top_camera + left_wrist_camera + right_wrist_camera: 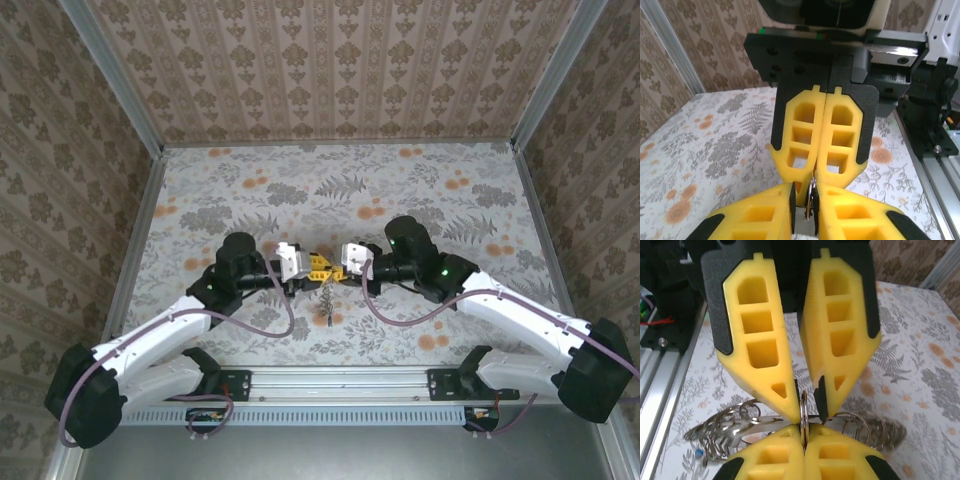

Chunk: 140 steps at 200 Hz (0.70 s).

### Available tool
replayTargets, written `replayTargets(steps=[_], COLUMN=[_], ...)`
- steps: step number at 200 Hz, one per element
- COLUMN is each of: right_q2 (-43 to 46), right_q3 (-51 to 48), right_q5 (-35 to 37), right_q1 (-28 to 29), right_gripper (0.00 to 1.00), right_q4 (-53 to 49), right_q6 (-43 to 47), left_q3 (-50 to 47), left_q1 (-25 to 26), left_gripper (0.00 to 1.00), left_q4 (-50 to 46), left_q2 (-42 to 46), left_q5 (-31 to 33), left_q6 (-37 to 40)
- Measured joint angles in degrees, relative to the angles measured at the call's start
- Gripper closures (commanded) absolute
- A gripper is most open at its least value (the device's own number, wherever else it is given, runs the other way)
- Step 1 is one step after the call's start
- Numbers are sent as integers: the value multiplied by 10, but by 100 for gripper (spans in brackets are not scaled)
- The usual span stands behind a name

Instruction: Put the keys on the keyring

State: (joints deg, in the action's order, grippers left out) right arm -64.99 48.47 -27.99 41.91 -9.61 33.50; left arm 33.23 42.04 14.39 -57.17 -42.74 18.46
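Lab robot cell: patterned walls (340, 60), aluminium frame (117, 85).

Keyring (875, 429) glossy silvery metal; jaws matt yellow plastic; table (400, 180) matt print.

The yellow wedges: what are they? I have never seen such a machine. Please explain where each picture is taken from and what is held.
Two robot arms, the left arm and the right arm, stand at the near edge of a flowered table. One picture looks down from above; the other two come from a camera on each wrist. The yellow wedges are the fingers of each end effector. The right end effector is shut on the keyring, a bunch of linked metal rings. The left end effector has its jaws slightly apart around one ring.
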Motion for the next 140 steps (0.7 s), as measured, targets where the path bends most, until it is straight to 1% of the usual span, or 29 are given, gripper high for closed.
replayTargets(steps=[11, 23, 76, 97, 108, 126, 140], right_q2=[0, -1, -30, -42, -42, -38, -30], right_q3=[14, 26, 58, 73, 74, 74, 72], right_q5=[14, 28, 88, 118, 127, 130, 125], right_q1=[5, 11, 37, 51, 53, 53, 48], right_gripper=[100, 100, 100, 100, 100, 100, 90], right_q4=[-25, -45, -104, -129, -134, -136, -135], right_q6=[15, 28, 65, 76, 78, 77, 73], left_q3=[26, 40, 43, 46, 48, 51, 51], left_q1=[3, 4, 10, 13, 15, 16, 17], left_gripper=[79, 79, 79, 87, 100, 100, 100], left_q4=[-51, -83, -117, -124, -125, -125, -117], left_q2=[-2, -2, -20, -30, -33, -35, -34], left_q5=[7, 10, 25, 27, 27, 29, 24], left_q6=[23, 37, 45, 45, 48, 51, 51])
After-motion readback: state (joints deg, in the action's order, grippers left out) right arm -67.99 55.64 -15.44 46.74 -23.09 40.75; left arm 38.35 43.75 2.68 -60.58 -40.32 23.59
